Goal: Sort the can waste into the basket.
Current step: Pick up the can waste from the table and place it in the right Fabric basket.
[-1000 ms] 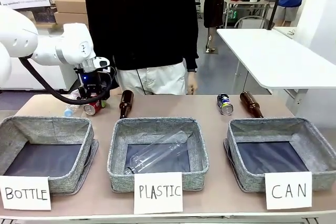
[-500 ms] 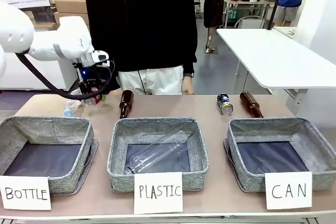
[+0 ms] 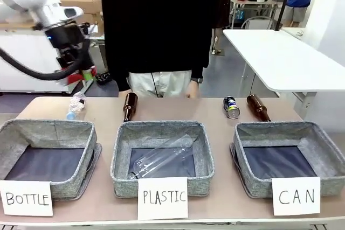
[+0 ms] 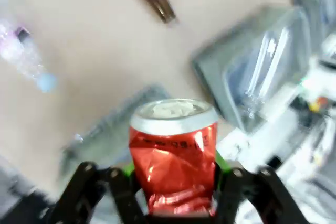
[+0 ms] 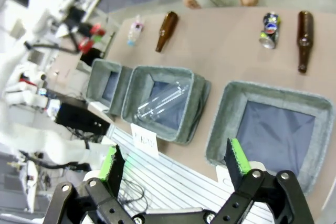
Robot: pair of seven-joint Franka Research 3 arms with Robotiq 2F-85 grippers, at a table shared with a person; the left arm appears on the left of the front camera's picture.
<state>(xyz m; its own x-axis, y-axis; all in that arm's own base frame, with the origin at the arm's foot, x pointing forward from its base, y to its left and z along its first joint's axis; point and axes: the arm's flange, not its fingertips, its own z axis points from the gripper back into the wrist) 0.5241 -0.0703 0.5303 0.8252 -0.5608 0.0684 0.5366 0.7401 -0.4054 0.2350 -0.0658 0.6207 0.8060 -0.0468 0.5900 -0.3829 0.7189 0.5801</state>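
Note:
High above the table's far left corner, my left gripper (image 3: 82,74) is shut on the dented red can (image 4: 173,153), whose silver top faces the wrist camera. The red can (image 3: 88,72) shows as a small red patch between the green pads. The dark blue can (image 3: 231,107) lies on its side at the far right of the table, also seen as the blue can (image 5: 270,30) from above. Below it stands the grey CAN basket (image 3: 323,146), empty, with the same basket (image 5: 220,124) under my open right gripper (image 5: 176,161), which is high over the table.
The PLASTIC basket (image 3: 121,149) holds a clear bottle (image 3: 161,155); the BOTTLE basket (image 3: 86,133) is empty. Brown bottles lie at the back middle (image 3: 129,106) and back right (image 3: 258,106). A small plastic bottle (image 3: 75,105) lies far left. A person (image 3: 156,25) stands across the table.
My left gripper has lifted the red can off the table and risen up and to the left. The person still stands behind the table.

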